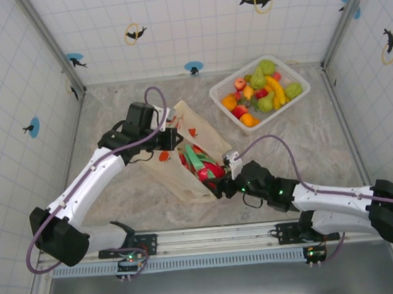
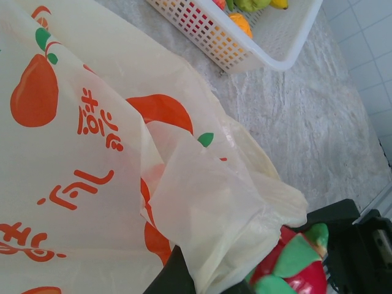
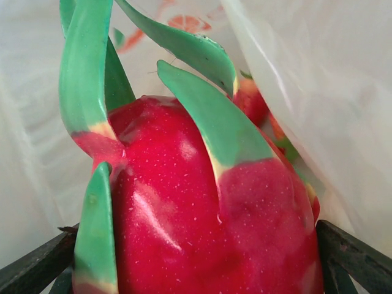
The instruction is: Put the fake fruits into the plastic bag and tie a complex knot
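The cream-yellow plastic bag (image 1: 193,124) lies mid-table, its mouth facing the near right. My left gripper (image 1: 174,138) is shut on the bag's upper rim; in the left wrist view a fold of film (image 2: 214,214) is pinched at that gripper (image 2: 208,272). My right gripper (image 1: 220,184) sits at the bag's mouth, shut on a fake fruit, a red dragon fruit with green scales (image 3: 196,208), which spans the gap between its fingers (image 3: 355,260). The dragon fruit (image 1: 206,166) lies partly inside the bag. A smaller red fruit (image 3: 251,101) sits deeper in the bag (image 3: 318,73).
A white lattice basket (image 1: 220,93) at the back right holds several fake fruits (image 1: 265,87), green, yellow, orange and red. Tiled walls enclose the table on three sides. A metal rail with the arm bases runs along the near edge.
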### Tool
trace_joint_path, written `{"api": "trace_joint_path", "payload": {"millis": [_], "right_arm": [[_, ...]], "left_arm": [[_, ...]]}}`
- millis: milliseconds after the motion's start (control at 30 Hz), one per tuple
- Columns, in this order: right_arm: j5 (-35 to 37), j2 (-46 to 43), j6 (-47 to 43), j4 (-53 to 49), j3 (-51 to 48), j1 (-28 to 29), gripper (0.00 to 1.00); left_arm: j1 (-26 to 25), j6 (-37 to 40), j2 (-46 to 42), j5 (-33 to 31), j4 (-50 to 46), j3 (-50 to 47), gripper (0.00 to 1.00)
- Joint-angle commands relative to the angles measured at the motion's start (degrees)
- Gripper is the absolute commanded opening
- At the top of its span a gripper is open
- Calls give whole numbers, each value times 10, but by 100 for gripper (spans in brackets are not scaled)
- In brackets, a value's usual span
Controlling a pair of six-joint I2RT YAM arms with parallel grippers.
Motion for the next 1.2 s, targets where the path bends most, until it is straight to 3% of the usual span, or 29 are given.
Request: {"api": "trace_joint_path", "payload": {"millis": [0,300,700,1167], "right_arm": [[45,-2,12,12,23,1,67],[53,52,29,-34,98,-17,67],[16,169,73,-56,209,-71,68],[-19,295,137,-15,288,-59,71]], "left_arm": [[4,-6,-11,14,-1,8,0],[4,-3,-16,50,7,4,0],[4,-31,-16,48,29,-4,0],[4,-84,-26,-33,53,-42,0]]}}
